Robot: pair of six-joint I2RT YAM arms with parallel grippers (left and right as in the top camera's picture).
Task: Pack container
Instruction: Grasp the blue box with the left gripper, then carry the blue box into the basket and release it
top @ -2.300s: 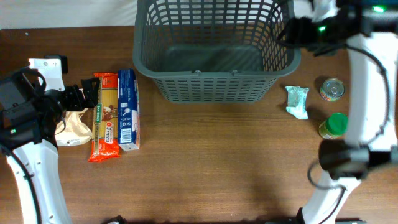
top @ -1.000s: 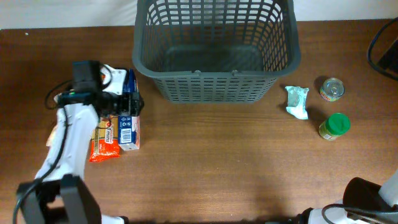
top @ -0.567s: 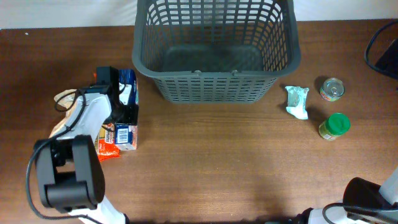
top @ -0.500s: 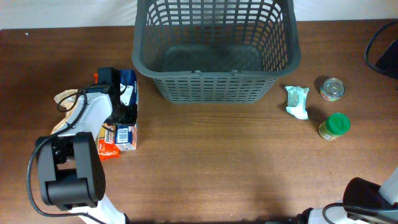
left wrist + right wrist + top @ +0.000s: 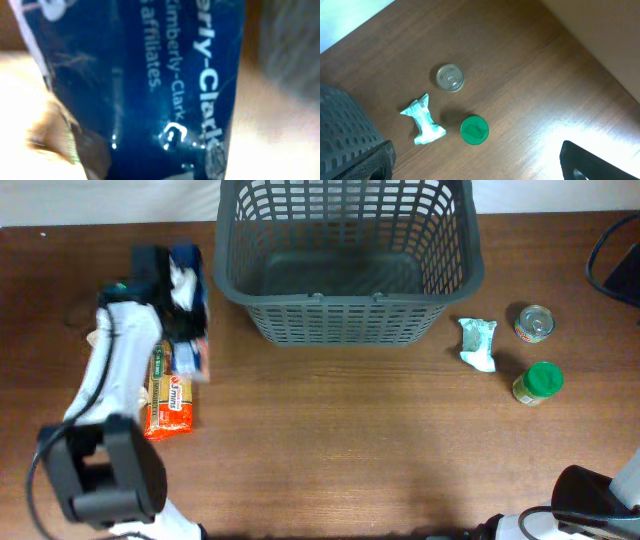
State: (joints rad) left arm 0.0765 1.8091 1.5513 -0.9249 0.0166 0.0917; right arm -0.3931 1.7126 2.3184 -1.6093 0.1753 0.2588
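The container [image 5: 345, 320] is empty. My left hand [image 5: 178, 290] pinches the blue pack [image 5: 150, 90]; pasta [image 5: 170, 400], tin [image 5: 534, 322], jar [image 5: 540, 383], wrapper [image 5: 478, 343] wait on the counter [image 5: 350, 440]. Right hand [image 5: 475, 152] spread.

Dark grey basket [image 5: 345, 320], slotted lattice walls, flared rim (upright, mouth up), far-centre on table [image 5: 330, 440].

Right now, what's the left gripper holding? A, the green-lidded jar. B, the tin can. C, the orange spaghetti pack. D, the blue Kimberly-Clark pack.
D: the blue Kimberly-Clark pack fills the left wrist view, while the spaghetti pack lies on the table.
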